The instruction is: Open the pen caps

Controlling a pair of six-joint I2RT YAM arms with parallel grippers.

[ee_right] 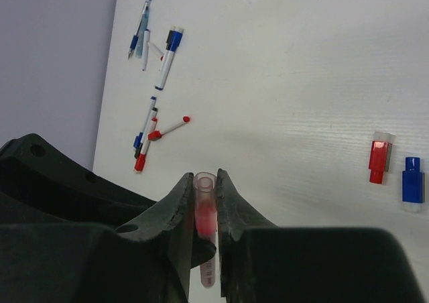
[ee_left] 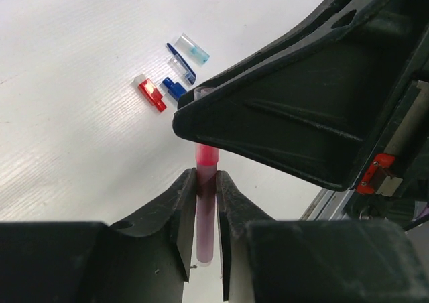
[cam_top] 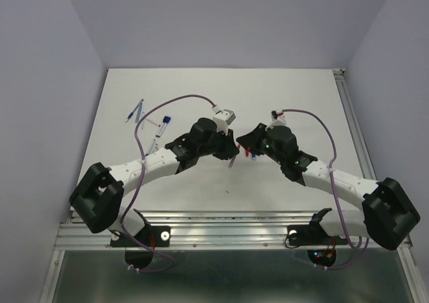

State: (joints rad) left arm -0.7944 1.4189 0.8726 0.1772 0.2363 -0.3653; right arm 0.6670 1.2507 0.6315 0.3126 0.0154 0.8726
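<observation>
One red pen hangs between both grippers above the white table [cam_top: 301, 102]. My left gripper [ee_left: 206, 179] is shut on its pinkish barrel [ee_left: 205, 229]. My right gripper [ee_right: 205, 180] is shut on the pen's cap [ee_right: 206, 202], a short tube that is red inside with a clear open end. In the left wrist view a finger [ee_left: 281, 108] of the right gripper covers the cap end. From above the two grippers meet at mid-table, left [cam_top: 232, 157] and right [cam_top: 247, 149]. Four loose caps lie on the table: red [ee_left: 152, 94], dark blue, light blue and a clear one with a blue clip.
Several other pens lie at the far left of the table, a blue-capped one [ee_right: 167, 58] and a red and blue cluster [ee_right: 144, 139]. A thin blue clip runs along the clear loose cap. A metal rail [cam_top: 355, 129] runs along the table's right edge.
</observation>
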